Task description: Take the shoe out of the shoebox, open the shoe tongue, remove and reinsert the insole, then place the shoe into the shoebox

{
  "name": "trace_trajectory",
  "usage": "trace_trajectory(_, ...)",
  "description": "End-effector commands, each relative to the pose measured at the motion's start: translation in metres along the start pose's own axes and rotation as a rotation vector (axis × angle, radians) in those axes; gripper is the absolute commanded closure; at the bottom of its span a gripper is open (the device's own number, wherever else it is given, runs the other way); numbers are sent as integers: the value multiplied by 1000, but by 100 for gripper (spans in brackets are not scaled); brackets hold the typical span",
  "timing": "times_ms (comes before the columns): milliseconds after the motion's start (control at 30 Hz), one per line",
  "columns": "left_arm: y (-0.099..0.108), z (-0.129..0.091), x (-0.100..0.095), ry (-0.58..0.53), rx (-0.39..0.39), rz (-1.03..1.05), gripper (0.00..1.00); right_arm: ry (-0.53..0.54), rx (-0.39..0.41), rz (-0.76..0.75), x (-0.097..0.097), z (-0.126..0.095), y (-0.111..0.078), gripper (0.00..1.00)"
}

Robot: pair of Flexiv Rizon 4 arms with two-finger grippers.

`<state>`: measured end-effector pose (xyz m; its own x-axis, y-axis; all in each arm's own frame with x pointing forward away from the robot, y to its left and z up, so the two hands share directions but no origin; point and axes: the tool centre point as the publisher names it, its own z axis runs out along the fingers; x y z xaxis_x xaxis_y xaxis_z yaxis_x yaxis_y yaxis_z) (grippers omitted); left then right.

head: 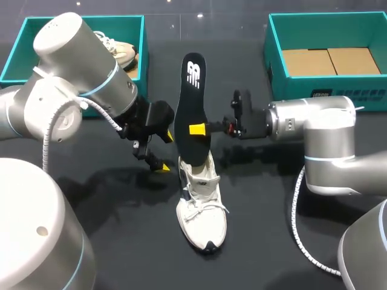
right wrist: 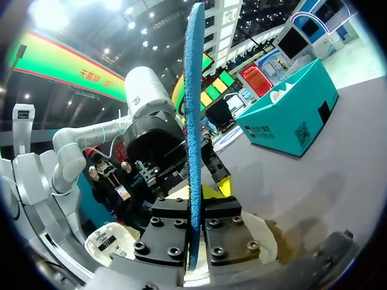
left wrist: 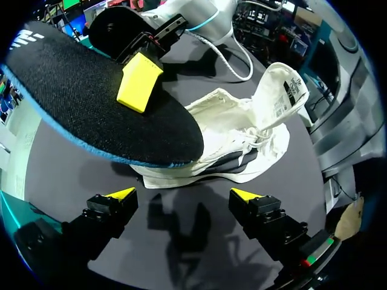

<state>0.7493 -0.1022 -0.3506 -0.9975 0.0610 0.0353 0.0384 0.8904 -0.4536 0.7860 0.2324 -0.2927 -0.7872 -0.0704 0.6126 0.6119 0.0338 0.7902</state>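
Note:
A white shoe (head: 202, 208) lies on the black table with its tongue (left wrist: 281, 90) pulled open. Above its heel end the black insole (head: 192, 103) stands upright, blue along its edge (right wrist: 193, 121). My right gripper (head: 197, 128) comes in from the right and is shut on the insole's middle; one yellow tip (left wrist: 139, 83) lies flat on the insole (left wrist: 91, 106). My left gripper (head: 164, 151) stands open just left of the shoe and insole, nothing between its fingers. In the left wrist view its gripper (left wrist: 182, 194) faces the shoe's side (left wrist: 236, 151).
A teal shoebox (head: 18, 42) at the back left holds a second pale shoe (head: 121, 53). Another teal shoebox (head: 275, 60) at the back right has a cardboard floor. My left arm (right wrist: 151, 121) is just left of the insole.

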Motion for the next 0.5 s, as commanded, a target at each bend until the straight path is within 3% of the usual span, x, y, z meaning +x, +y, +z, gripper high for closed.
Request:
trace_trajectory(33, 0, 1, 1, -1, -2, 0, 0, -18, -8, -6, 3, 0, 2, 100)
trace_trajectory(233, 0, 1, 1, -1, -2, 0, 0, -35, -2, -27, 1, -1, 8, 100)
trace_trajectory(500, 0, 1, 1, -1, -2, 0, 0, -58, -26, -31, -4, -3, -4, 100)
